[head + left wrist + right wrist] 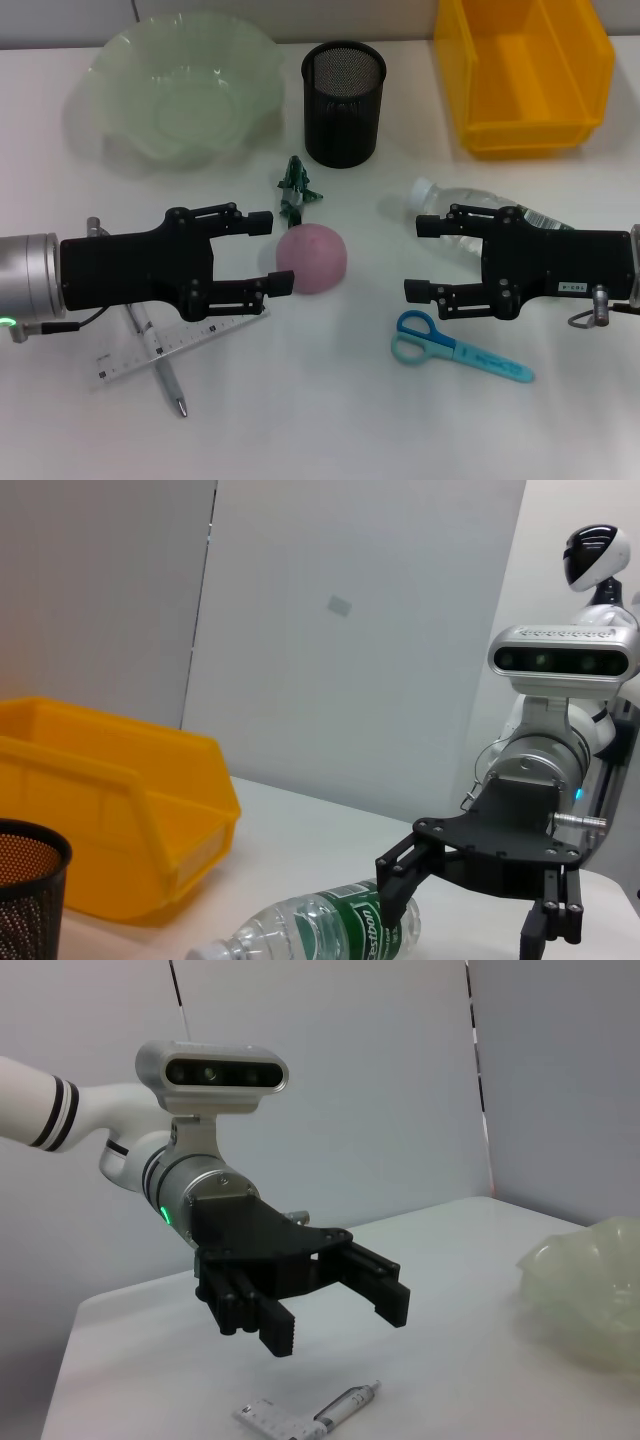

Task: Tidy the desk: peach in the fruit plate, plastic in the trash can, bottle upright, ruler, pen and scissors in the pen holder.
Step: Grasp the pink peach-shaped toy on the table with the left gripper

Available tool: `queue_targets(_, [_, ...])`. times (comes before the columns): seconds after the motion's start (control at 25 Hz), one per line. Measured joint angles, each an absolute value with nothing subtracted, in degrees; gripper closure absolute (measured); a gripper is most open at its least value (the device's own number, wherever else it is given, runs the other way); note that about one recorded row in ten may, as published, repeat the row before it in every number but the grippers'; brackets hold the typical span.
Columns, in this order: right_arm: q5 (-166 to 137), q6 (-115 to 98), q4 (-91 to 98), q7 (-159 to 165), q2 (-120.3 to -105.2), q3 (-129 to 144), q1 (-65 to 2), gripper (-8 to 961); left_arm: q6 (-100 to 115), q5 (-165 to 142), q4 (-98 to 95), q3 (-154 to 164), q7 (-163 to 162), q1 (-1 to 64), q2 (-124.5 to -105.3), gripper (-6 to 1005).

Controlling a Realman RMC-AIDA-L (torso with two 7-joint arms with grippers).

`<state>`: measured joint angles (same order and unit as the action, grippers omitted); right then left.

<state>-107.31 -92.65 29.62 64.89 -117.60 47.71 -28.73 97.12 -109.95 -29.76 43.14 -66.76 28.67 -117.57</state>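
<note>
So my left gripper (pixel 268 253) is spread open with the peach (pixel 312 258) sitting right off the fingertips, a bit below them, so that's the nearer arm for it. The fruit plate (pixel 130 95) is up behind on my left. My right gripper (pixel 422 258) is open too, hovering over the lying-down bottle (pixel 450 198).

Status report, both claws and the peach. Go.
Left claw open beside peach, not gripping. Right claw open over lying bottle. Green plastic between peach and pen holder.
</note>
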Motion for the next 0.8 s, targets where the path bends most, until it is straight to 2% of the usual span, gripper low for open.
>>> queue_targets(0.44, [-107.3, -92.4, 29.6, 65.0, -117.54, 47.7, -28.7, 137, 93.8, -110.0, -29.8, 43.2, -66.9, 29.7, -118.01, 255])
queue_targets(0.8, [-107.3, -92.4, 29.6, 65.7, -117.35, 47.5, -28.7, 144, 81.3, -110.1, -26.7, 47.0, -67.0, 34.0, -118.75, 288])
